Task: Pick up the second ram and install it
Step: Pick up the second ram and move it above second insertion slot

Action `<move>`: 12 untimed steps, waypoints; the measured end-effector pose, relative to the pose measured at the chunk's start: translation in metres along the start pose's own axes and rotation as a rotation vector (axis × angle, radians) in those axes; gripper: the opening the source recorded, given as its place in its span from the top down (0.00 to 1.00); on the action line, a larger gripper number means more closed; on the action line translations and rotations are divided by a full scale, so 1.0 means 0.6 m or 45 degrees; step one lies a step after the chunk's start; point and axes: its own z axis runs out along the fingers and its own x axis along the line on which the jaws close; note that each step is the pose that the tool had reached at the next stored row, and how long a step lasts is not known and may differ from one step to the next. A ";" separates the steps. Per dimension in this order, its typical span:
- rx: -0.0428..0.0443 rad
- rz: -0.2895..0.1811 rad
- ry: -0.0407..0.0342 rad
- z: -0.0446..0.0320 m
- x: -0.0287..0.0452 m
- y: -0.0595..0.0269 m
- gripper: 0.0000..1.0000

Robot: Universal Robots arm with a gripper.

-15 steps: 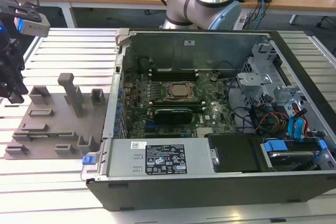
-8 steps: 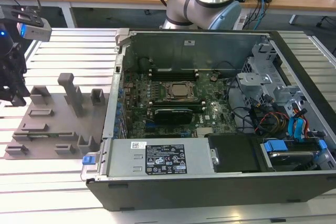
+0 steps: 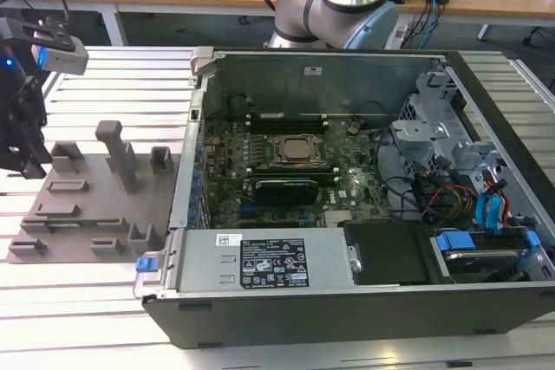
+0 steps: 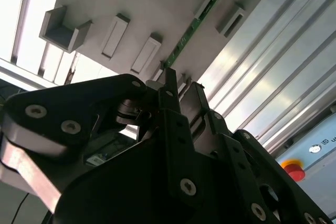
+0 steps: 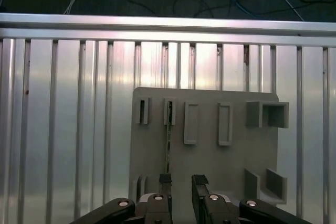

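Note:
The second ram is a thin green stick standing on edge in a slot of the grey tray; it also shows in the second wrist view. My gripper hovers over the near end of the tray, open, with nothing between its fingers. One fingertip lines up with the end of the stick, and the other fingertip stands off to its side. In the exterior view my gripper hangs over the tray at the exterior view's left.
An open computer case lies at the exterior view's right of the tray, with the CPU socket on its motherboard and cables beside it. Upright grey blocks rise from the tray. The table is ribbed aluminium.

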 end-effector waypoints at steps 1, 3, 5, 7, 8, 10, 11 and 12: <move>0.000 0.000 0.0001 0.001 0.000 0.000 0.70; 0.000 0.000 0.0000 0.005 0.000 0.000 0.70; 0.000 0.000 0.0000 0.009 0.000 0.000 0.70; 0.000 0.000 0.0000 0.014 0.000 -0.001 0.70; 0.000 0.000 0.0001 0.016 0.000 -0.001 0.70; 0.000 0.000 0.0000 0.021 0.000 -0.001 0.70; 0.000 0.000 0.0000 0.022 0.000 -0.001 0.70; 0.000 0.000 0.0000 0.024 0.000 -0.001 0.70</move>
